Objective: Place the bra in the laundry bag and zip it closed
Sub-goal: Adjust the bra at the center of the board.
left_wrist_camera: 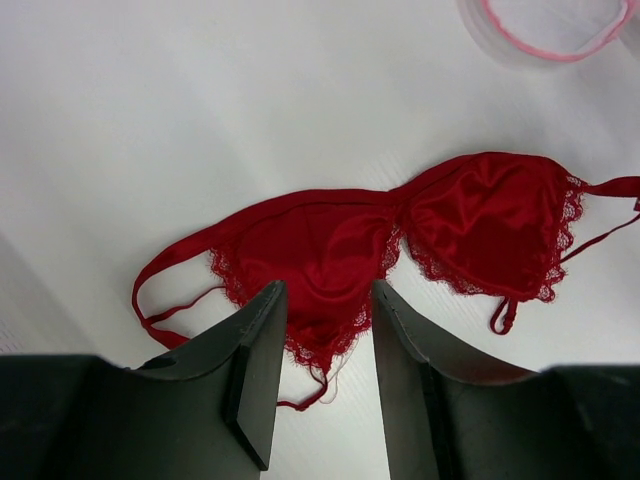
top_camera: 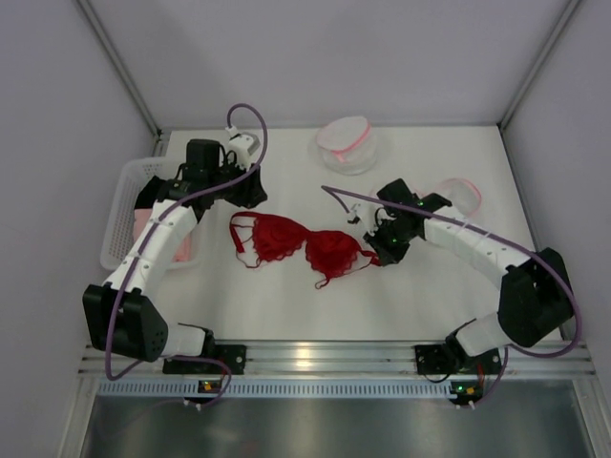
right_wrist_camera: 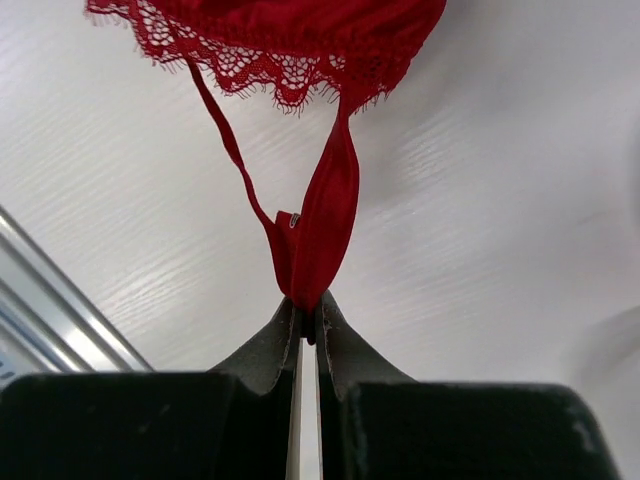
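The red lace bra (top_camera: 301, 243) lies spread flat on the white table, cups side by side. My left gripper (top_camera: 250, 187) hovers open just behind its left cup; in the left wrist view the open gripper (left_wrist_camera: 325, 300) frames the lace edge of that cup (left_wrist_camera: 320, 260). My right gripper (top_camera: 374, 250) is at the bra's right end, shut on the red band end (right_wrist_camera: 325, 215), which stretches from the jaws to the cup. A white mesh laundry bag with pink trim (top_camera: 346, 143) sits at the back centre. A second pink-rimmed mesh piece (top_camera: 461, 194) lies behind the right arm.
A white slatted basket (top_camera: 122, 205) holding pink cloth stands at the left edge, beside the left arm. A pink-rimmed mesh edge (left_wrist_camera: 550, 35) shows at the top right of the left wrist view. Enclosure walls stand on three sides; a metal rail (top_camera: 305, 358) runs along the front.
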Available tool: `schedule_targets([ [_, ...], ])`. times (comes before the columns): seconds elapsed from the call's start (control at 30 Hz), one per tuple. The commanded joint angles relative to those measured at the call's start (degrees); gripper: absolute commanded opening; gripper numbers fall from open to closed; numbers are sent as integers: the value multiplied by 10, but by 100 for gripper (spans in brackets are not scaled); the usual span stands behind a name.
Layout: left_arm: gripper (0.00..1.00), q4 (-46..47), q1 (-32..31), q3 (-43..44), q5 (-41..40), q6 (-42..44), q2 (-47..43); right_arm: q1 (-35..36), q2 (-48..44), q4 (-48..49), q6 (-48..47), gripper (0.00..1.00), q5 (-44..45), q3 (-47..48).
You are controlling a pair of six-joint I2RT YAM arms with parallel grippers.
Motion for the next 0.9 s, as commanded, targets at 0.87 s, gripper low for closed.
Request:
schedule_targets([
  [0.87,45,-5,102,-65,46,-38,-20,15,394,-34,153,1,-197,310],
])
